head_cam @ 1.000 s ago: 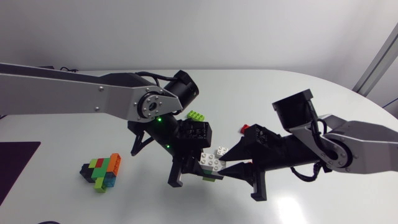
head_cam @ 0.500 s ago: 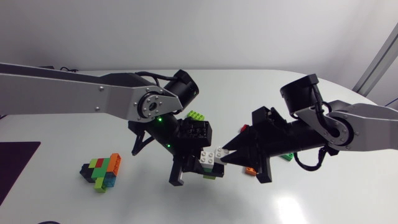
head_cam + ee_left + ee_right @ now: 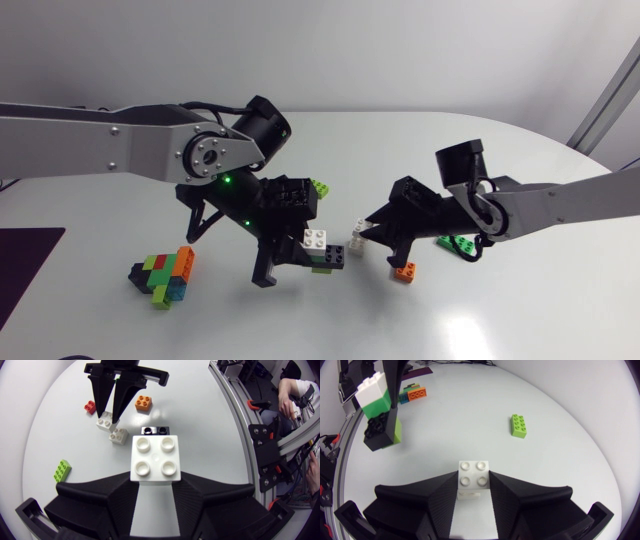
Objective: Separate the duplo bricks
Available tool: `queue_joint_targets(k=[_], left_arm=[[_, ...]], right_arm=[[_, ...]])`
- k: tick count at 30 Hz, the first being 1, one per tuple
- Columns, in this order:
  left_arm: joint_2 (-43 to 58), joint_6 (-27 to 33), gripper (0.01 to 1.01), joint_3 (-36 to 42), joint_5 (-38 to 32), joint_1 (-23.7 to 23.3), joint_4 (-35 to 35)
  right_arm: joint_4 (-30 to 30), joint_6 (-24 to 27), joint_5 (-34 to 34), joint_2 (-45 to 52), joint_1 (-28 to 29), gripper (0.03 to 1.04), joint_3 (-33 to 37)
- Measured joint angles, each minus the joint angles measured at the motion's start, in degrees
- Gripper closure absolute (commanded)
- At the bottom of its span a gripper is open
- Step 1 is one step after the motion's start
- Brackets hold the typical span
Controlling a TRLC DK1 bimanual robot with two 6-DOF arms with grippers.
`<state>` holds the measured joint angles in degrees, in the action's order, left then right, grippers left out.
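Above table (image 3: 520, 310), left pincer (image 3: 154, 482) clamps brick stack (image 3: 154, 455), right pincer (image 3: 474, 487) white brick (image 3: 474, 472)

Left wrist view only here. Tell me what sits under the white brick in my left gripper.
Observer: The right wrist view shows that white brick topping a stack in the left gripper: green under it, then black.
Operator: Report how the right gripper holds.
Observer: Its own view shows both fingers pressing a small white brick from two sides, shut on it.
Operator: Name something outside my frame.
Observer: The head view shows a multicoloured cluster on the table, apart from both grippers.
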<state>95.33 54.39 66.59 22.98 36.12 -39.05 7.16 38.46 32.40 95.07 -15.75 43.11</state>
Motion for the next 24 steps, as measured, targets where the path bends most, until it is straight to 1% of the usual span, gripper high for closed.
queue_joint_targets(k=[3, 7, 15, 18, 24], left_arm=[[-0.3, 0.0, 0.674, -0.9, 0.0, -0.5, -0.2], [-0.8, 0.0, 0.674, -1.4, 0.0, -0.9, -0.2], [-2.1, 0.0, 0.674, -1.9, 0.0, -1.6, -0.2], [-2.1, 0.0, 0.674, -1.9, 0.0, -1.6, -0.2], [-2.1, 0.0, 0.674, -1.9, 0.0, -1.6, -0.2]], right_arm=[[1.9, -0.1, -1.4, 3.5, -0.5, 0.77, 0.9], [3.0, -0.2, -2.9, 6.6, -1.2, 0.77, 3.2], [3.8, -0.3, -3.1, 7.8, -1.2, 0.77, 6.9], [3.9, -0.3, -3.1, 10.1, -0.9, 0.77, 8.2], [4.9, -0.3, -3.3, 13.9, 0.6, 0.77, 8.4]])
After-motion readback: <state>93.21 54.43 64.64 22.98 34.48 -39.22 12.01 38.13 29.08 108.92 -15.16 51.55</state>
